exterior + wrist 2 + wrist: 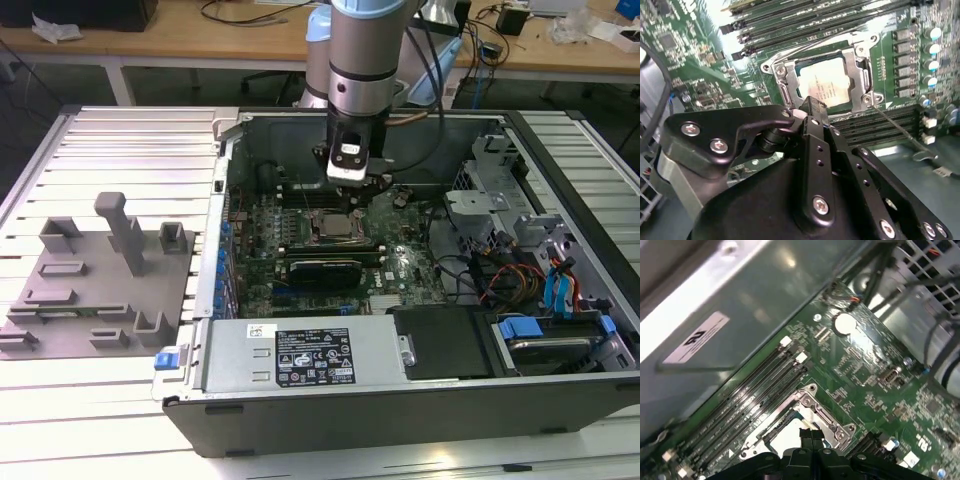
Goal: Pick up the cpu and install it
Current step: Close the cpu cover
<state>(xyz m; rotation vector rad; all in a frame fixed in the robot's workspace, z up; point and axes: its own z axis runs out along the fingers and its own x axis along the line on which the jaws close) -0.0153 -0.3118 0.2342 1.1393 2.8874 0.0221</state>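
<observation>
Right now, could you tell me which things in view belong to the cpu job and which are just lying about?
Belongs to the job:
- the cpu, lying in the socket
- the gripper, just above the cpu

Lying about:
- the grey fixture blocks
- the long black expansion card
- the power supply

The cpu [827, 85] lies in the socket [863, 70] on the motherboard [687, 37] inside the case [400, 405], beneath the gripper [811, 104].
</observation>
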